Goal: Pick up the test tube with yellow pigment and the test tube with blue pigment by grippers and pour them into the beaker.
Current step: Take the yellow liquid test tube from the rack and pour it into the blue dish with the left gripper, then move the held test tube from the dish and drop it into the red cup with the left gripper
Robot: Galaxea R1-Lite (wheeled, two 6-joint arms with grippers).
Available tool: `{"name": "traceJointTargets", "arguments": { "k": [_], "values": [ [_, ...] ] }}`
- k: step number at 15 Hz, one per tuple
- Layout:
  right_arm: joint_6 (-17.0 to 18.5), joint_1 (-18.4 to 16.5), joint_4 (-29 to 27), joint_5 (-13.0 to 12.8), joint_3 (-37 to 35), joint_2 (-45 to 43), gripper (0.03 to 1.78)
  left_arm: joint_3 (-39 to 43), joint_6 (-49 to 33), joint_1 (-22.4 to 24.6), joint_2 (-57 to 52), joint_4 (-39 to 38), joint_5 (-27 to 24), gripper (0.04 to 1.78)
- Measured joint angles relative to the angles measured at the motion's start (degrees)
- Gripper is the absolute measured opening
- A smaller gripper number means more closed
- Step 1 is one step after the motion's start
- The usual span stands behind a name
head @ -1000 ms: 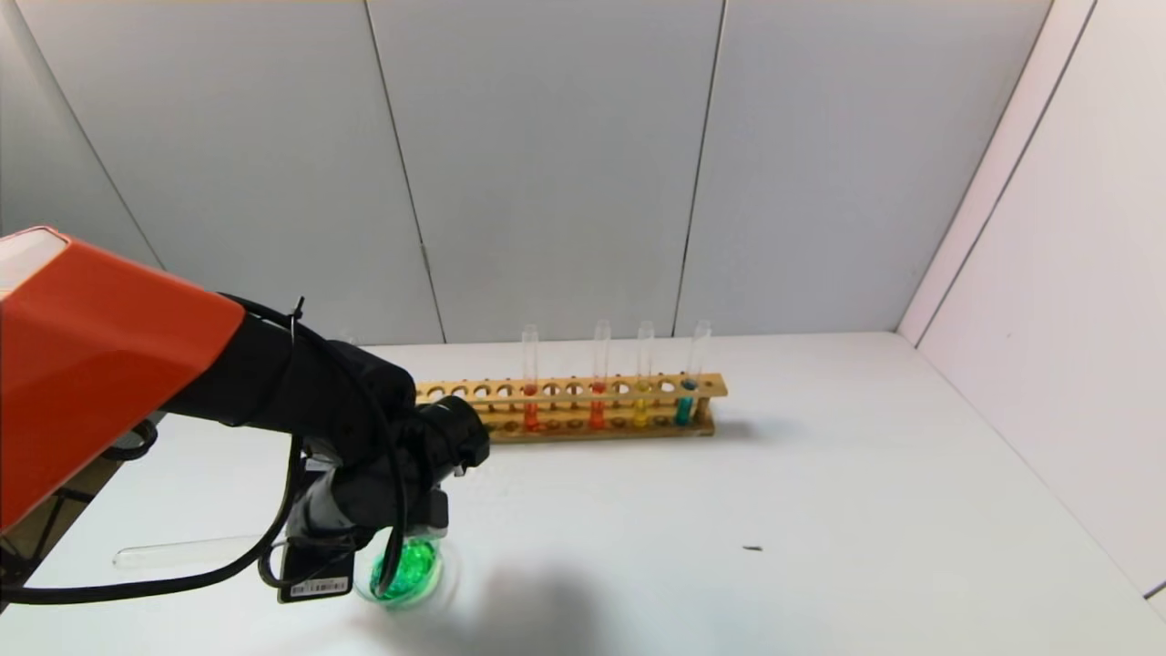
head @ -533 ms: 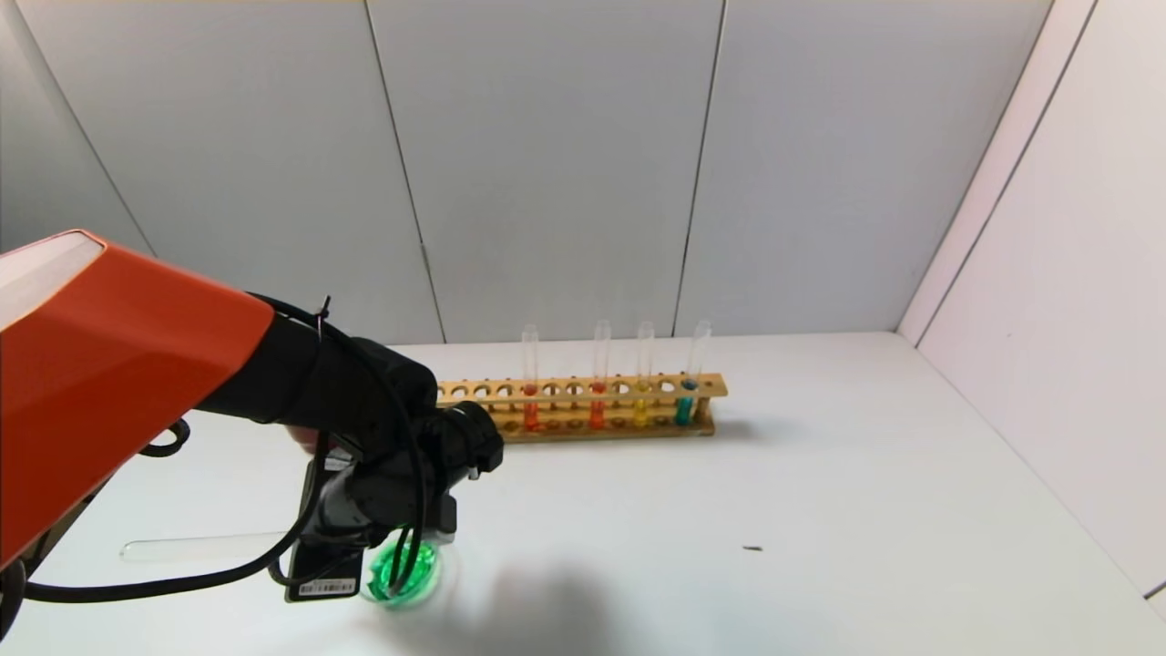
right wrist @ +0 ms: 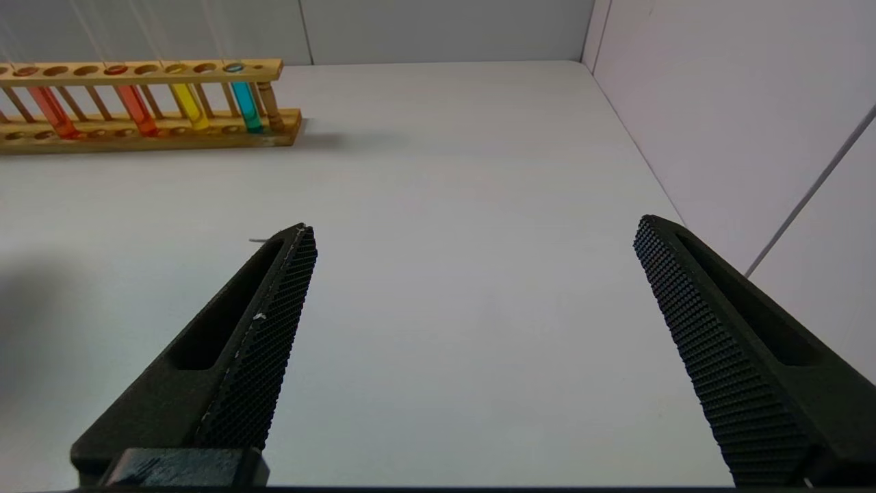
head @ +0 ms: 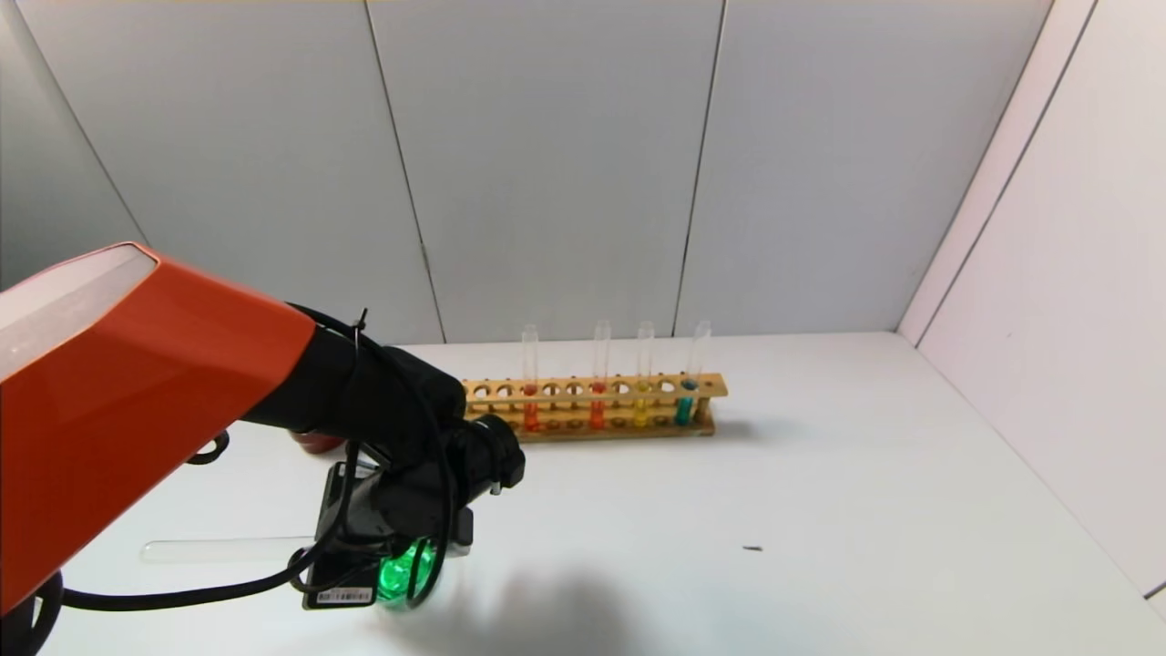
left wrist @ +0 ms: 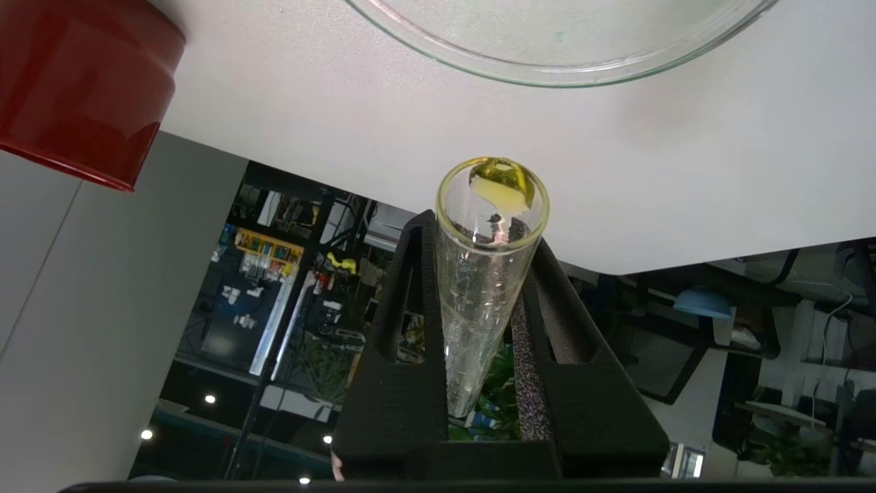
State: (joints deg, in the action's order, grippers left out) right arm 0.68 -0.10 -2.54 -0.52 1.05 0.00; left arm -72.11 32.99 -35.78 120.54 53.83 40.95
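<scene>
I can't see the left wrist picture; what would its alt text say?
The left gripper is shut on a test tube holding a yellow trace, its open mouth facing the white table. A glass beaker rim and red cup sit beyond.

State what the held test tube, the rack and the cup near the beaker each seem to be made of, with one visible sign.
Test tube: clear glass, see-through with a glossy rim.
Rack: pale wood, matte, with drilled holes.
Cup: glossy dark red, opaque; plastic or coated metal, can't tell which.
</scene>
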Motion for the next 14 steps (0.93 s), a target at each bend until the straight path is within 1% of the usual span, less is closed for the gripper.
{"name": "traceJointTargets", "arguments": {
  "k": [10,14],
  "values": [
    [0.02,0.0,0.0,0.04,0.0,0.0,1.7,-0.72,-0.46,-0.85,0.93,2.36,0.04,0.32],
    [0.05,0.0,0.0,0.04,0.0,0.0,1.7,-0.38,-0.8,-0.74,-2.66,2.32,-0.52,0.32]
  ]
}}
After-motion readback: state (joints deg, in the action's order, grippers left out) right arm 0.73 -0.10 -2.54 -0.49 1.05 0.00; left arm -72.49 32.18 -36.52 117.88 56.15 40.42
